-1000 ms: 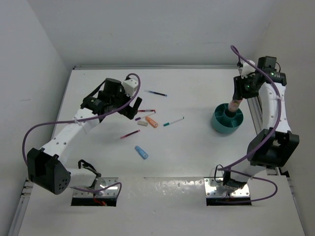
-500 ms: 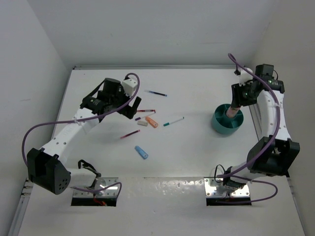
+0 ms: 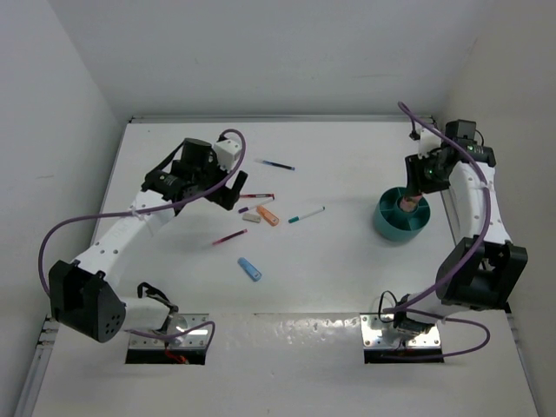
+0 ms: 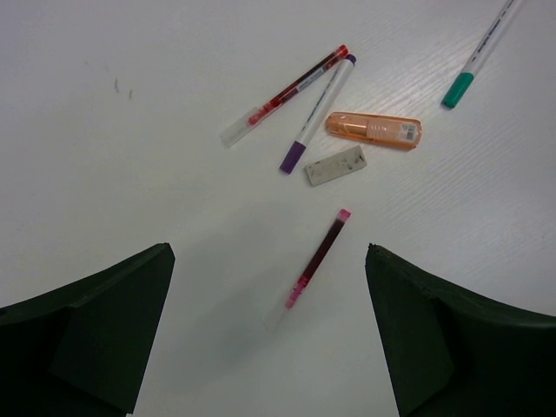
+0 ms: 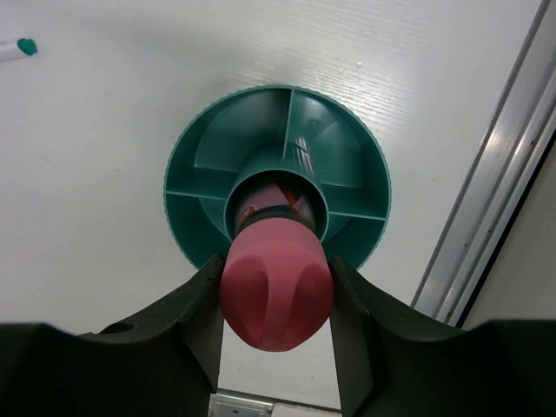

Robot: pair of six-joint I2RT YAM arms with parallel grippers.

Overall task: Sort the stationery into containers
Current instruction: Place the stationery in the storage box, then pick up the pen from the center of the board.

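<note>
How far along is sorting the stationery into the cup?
Done: nothing clearly in the cup yet. In hand: the right gripper holds the pink marker, its end in the cup's centre tube. Remaining: two red pens, purple-tipped pen, orange stick, eraser, teal pen, blue pen and blue stick lie on the table; the left gripper hovers open above.

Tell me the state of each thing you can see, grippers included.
teal organiser: upright.
pink marker: upright, lower end in the teal organiser's centre tube.
right gripper: shut on the pink marker.
left gripper: open, empty.
lone red pen: lying flat, loose.
purple-tipped pen: lying flat.
other red pen: lying flat beside the purple-tipped pen.
orange stick: lying flat.
beige eraser: lying flat.
teal pen: lying flat.
blue stick: lying flat.
blue pen: lying flat.
</note>
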